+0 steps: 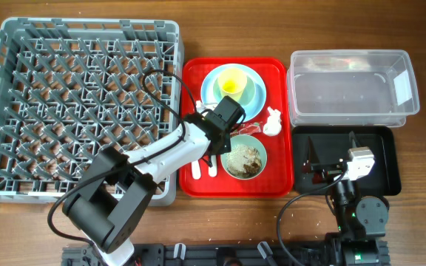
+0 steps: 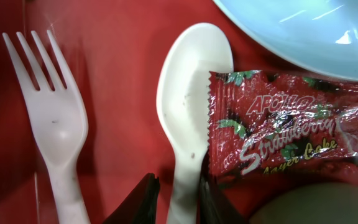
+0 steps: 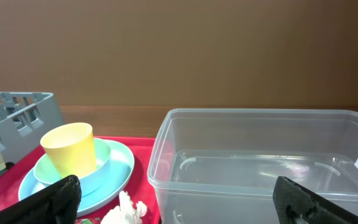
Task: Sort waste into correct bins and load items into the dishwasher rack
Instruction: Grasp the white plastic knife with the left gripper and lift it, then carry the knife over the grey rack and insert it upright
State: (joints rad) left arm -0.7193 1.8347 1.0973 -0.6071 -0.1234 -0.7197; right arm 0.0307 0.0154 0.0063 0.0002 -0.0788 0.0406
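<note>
Over the red serving tray [image 1: 191,74], left fingers [image 2: 148,199]: your left fingers are hanging low over the tray's left part. They are standing slightly apart on either side of the spoon's handle. A sliver of red is showing between one finger and the handle, so they are not clamping it.
Spoon [image 2: 188,93]: it is lying hollow side up on the tray, with its handle running between your left fingers.
Fork [image 2: 55,118]: it is lying on the tray just left of the spoon, not touching it, tines pointing the same way.
Wrapper [image 2: 291,124]: the red snack wrapper is lying on the tray between plate and bowl, its serrated end overlapping the spoon's right edge.
Plate [image 1: 207,89]: it is sitting on the tray's far half, and the yellow cup [image 1: 233,81] is standing in another bowl on it.
Bowl [image 1: 262,148]: it is sitting on the tray's near right part, holding the food scraps [image 1: 246,159].
Tissue [image 1: 272,122]: it is lying by the tray's right rim.
Tub [image 1: 350,55]: it is sitting on the worktop just right of the tray, at the far end.
Black tray [image 1: 383,140]: it is sitting just right of the red tray, at the near end.
Right fingers [image 3: 58,199]: you are holding them wide apart over the black tray, gripping nothing and facing the tub.
Rack [image 1: 87,28]: it is sitting on the worktop just left of the tray.
</note>
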